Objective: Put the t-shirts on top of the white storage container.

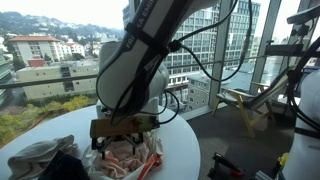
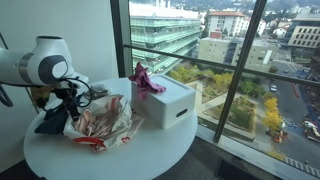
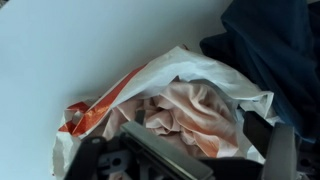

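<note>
A peach-pink t-shirt (image 3: 195,110) lies crumpled inside a white plastic bag with orange print (image 3: 100,105) on the round white table. The bag also shows in both exterior views (image 1: 125,155) (image 2: 100,122). My gripper (image 3: 215,150) (image 1: 122,128) (image 2: 70,100) hangs open just above the bag's mouth, with a finger on each side of the shirt. The white storage container (image 2: 168,105) stands on the table towards the window, with a magenta t-shirt (image 2: 148,80) on its top. The container is hidden in the wrist view.
A dark blue garment (image 3: 270,40) lies beside the bag (image 2: 50,120) (image 1: 62,165). A light grey cloth (image 1: 35,155) lies at the table's edge. Floor-to-ceiling windows (image 2: 230,60) stand behind the table (image 2: 150,150).
</note>
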Robot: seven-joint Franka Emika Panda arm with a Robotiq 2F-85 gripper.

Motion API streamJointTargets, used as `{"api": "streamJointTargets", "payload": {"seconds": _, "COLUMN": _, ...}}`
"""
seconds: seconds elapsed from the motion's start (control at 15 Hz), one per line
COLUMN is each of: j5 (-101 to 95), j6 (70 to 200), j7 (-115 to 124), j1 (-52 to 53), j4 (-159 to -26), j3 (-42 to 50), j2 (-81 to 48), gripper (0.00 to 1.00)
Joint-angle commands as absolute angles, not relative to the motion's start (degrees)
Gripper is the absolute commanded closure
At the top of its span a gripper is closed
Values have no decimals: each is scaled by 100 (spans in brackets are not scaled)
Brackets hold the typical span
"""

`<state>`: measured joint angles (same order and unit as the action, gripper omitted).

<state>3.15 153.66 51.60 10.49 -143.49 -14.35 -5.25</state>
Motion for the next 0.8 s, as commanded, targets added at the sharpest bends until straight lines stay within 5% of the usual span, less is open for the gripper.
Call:
{"api": "streamJointTargets", "payload": {"seconds": 0.0, "j5": -683, "j6": 15535, "j7": 5877, "j1": 1267, "j4": -14232, "j3": -1037, "j2": -808, "gripper": 0}}
{"api": "streamJointTargets", "payload": {"seconds": 0.73, "j5": -1661, "j6": 16239, "j7": 6596, "j1": 1967, "j4": -13250, "j3": 18, "j2": -2456, "gripper": 0}}
